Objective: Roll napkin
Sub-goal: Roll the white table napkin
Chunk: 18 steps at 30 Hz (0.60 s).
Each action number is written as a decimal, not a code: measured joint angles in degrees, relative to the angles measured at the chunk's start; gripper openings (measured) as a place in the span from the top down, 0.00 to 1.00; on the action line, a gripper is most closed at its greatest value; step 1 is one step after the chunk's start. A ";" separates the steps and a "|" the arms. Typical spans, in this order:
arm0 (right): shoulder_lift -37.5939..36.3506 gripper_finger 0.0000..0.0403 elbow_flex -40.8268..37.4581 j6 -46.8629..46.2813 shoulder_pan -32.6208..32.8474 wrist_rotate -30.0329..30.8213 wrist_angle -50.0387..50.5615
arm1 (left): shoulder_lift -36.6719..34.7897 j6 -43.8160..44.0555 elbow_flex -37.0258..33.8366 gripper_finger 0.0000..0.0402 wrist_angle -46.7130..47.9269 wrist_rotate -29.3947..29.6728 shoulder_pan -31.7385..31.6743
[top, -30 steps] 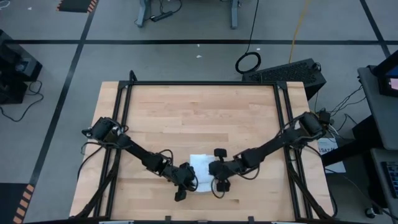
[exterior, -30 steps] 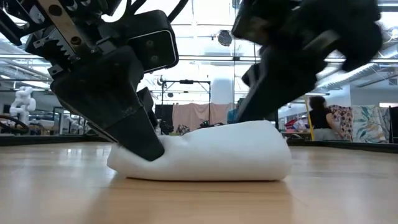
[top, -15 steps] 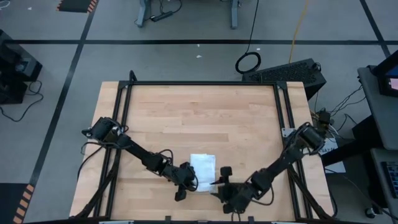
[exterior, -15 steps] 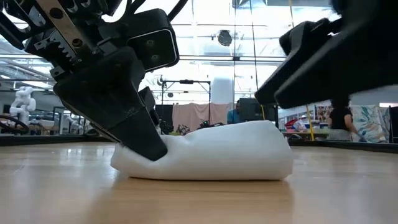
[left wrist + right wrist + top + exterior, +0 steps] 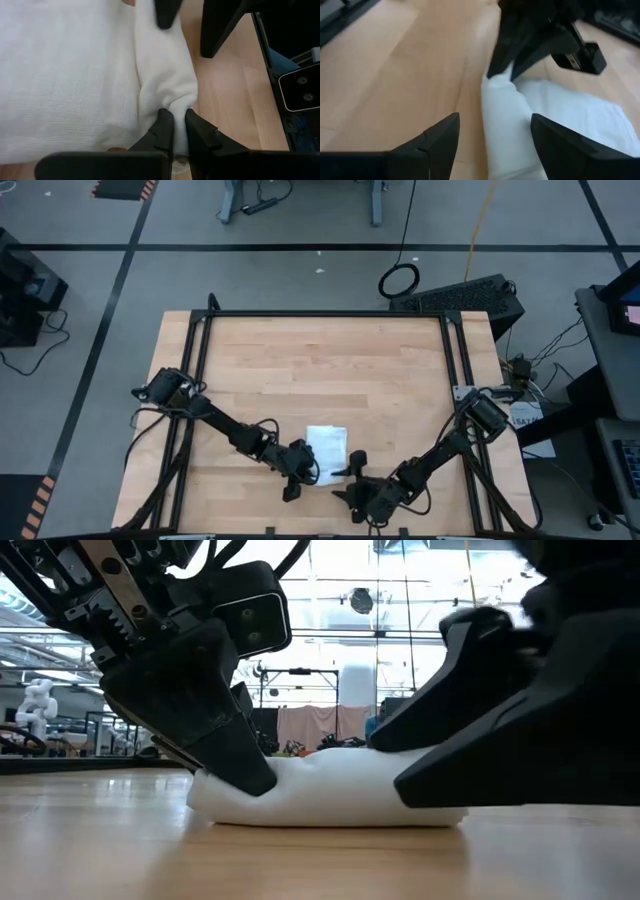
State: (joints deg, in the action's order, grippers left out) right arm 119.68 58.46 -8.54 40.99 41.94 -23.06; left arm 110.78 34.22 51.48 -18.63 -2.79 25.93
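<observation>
Left tool: closed on a pinch of the napkin, its two dark fingers nearly together with a small tuck of white cloth gathered between the tips. The high view places this tool at the napkin's left edge, near the front of the wooden desk. In the low view the same tool presses down at a slant onto the left end of the cloth.

Napkin: lies flat on the desk between the two tools, toward the front and slightly right of the middle. The low view shows it as a low, thick white mass resting on the wood (one edge appears rolled or folded over into a rounded ridge, seen in both wrist views).

Right tool: open, fingers spread wide apart, the napkin's edge between them, not yet gripped. From its own wrist view the napkin's rolled edge lies in the gap between the fingers. The high view puts this tool just beside the napkin's front right corner; whether it touches the cloth cannot be told.
</observation>
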 joint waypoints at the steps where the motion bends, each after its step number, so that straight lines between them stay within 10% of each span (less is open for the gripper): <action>1: 0.00 0.41 0.00 -1.36 -0.19 -0.43 0.48 | 0.00 0.00 0.00 0.92 0.00 -0.02 0.00; 10: -0.07 0.52 0.11 -12.69 -1.64 -4.38 5.42 | -0.02 0.00 0.00 0.91 -0.37 2.48 0.02; 18: -0.07 0.68 0.11 -13.16 -1.55 -4.72 6.78 | -3.96 -0.46 -0.11 0.67 3.72 3.49 0.00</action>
State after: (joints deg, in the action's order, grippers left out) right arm 119.61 58.57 -21.71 39.44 37.22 -16.28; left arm 106.83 33.75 51.37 -14.91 0.70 25.93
